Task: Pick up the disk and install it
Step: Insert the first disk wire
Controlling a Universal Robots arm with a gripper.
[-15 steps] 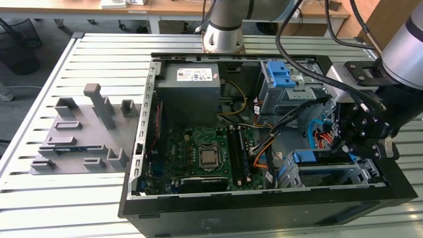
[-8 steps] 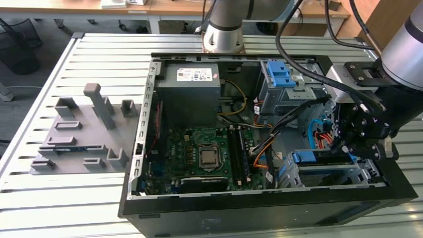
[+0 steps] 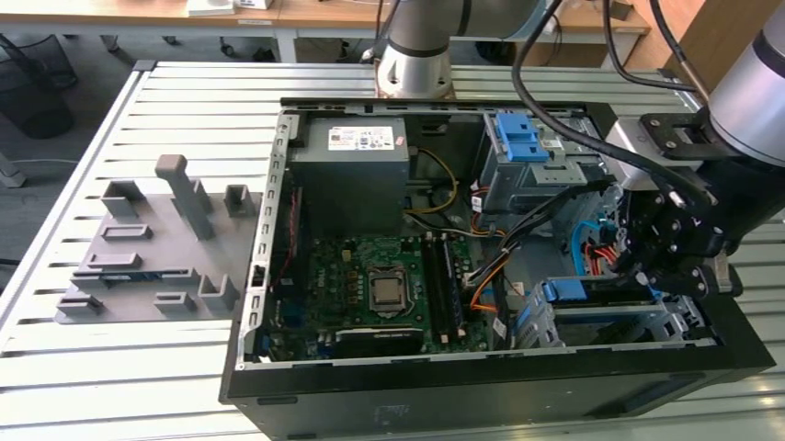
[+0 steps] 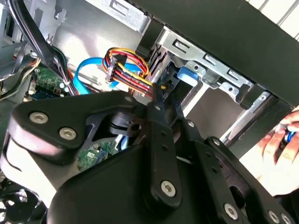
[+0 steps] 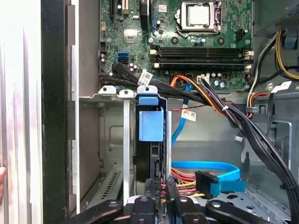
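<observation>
Now you see the disk (image 5: pixel 150 154) standing on edge in the grey drive bay (image 5: pixel 112 121) beside the motherboard (image 5: pixel 187 37), its blue bracket showing in the first wrist view. The end effector (image 5: pixel 159 186) closes on it. A hand (image 4: pixel 280 140) appears in the second wrist view outside the case (image 3: pixel 491 386).

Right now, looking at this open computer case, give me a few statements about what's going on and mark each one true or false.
1. The tool is down inside the computer case. True.
2. The disk, with its blue bracket, stands in the drive cage. True.
3. The disk lies on the grey fixture outside the case. False: the fixture holds no disk.
4. The case's side panel is closed. False: it is open, motherboard exposed.
</observation>
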